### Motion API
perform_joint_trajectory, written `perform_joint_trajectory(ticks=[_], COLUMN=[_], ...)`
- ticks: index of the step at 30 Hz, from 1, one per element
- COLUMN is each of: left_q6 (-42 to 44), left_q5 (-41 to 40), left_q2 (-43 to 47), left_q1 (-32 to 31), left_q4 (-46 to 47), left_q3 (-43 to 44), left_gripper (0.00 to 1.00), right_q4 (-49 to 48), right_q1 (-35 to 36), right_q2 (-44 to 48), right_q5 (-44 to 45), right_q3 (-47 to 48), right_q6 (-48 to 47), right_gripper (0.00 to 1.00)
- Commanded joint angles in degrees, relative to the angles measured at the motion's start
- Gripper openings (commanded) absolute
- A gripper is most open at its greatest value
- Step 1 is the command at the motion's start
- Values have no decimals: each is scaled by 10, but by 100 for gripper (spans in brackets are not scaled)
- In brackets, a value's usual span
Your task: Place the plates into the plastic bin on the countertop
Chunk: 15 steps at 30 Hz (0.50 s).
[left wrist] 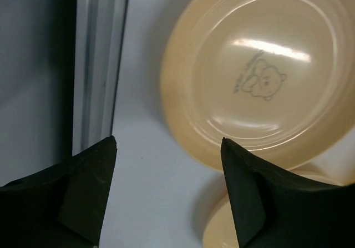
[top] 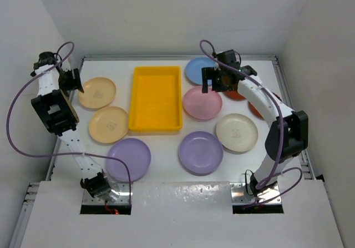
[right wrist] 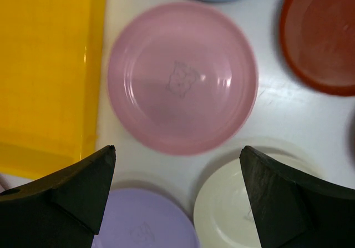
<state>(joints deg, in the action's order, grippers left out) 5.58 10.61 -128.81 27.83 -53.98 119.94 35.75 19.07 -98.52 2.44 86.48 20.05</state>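
The yellow plastic bin (top: 156, 98) lies empty at the back middle of the white countertop (top: 166, 142). To its left are two peach plates (top: 97, 92) (top: 108, 124) and a lavender plate (top: 128, 158). To its right are light blue (top: 198, 70), pink (top: 202, 102), lavender (top: 201, 152) and cream (top: 237, 132) plates, and two dark red plates (top: 236, 95) (top: 258, 109) partly hidden by the right arm. My left gripper (top: 74, 80) (left wrist: 168, 141) is open and empty beside the far peach plate (left wrist: 260, 76). My right gripper (top: 212, 82) (right wrist: 177, 148) is open and empty above the pink plate (right wrist: 183, 76).
White walls enclose the countertop on the left, back and right. A metal edge rail (left wrist: 100, 65) runs just left of my left gripper. In the right wrist view the bin's rim (right wrist: 91, 65) lies left of the pink plate, and a dark red plate (right wrist: 321, 37) lies to its right.
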Motion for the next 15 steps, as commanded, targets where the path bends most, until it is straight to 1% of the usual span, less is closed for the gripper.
perform_joint_trajectory(ticks=[1,3,4,8,12,13,15], left_q6=[0,-21,-35,-46,-51,-57,-57], left_q5=[-30,-45,-51,-22,-16,-16,-16], left_q2=[21,-5,-13,-42,-60,-65,-65], left_q1=[3,8,15,15,15,15,21], left_q4=[-3,11,28,58,78,84,92], left_q3=[49,42,25,-14,-36,-44,-53], left_gripper=[78,78,78,76,68,62,57], right_q4=[12,13,13,32,55,60,65], right_q1=[22,33,40,54,69,70,69], right_q2=[22,19,16,4,-9,-9,-7], right_q5=[23,24,24,31,53,56,56], right_q3=[-19,-36,-46,-43,-17,-11,-5], right_q6=[31,37,40,39,32,32,32], right_gripper=[92,91,91,90,88,88,87])
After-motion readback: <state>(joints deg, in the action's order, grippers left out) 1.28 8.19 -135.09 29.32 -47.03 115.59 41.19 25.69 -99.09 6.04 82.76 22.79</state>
